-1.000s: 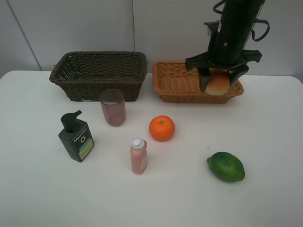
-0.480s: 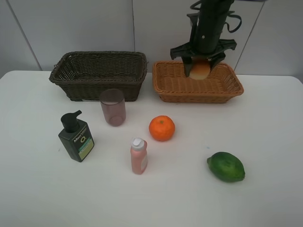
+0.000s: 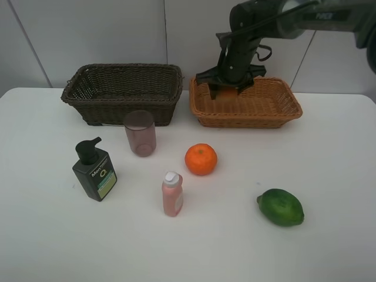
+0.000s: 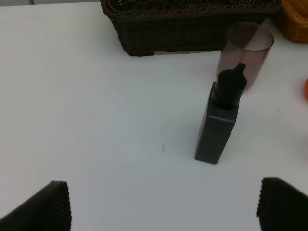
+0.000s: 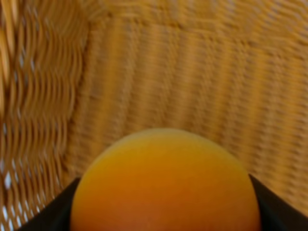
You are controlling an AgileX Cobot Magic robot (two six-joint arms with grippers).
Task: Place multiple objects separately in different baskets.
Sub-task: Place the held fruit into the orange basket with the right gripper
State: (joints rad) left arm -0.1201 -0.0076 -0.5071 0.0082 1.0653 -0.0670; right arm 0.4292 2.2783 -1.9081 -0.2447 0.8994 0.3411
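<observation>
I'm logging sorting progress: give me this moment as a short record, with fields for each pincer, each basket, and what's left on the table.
right pincer: shut on peach, low in tan basket, back left corner
left pincer: open, holding nothing, over table
dark basket: nothing visible inside
left on table: cup, pump bottle, pink bottle, orange, green fruit
</observation>
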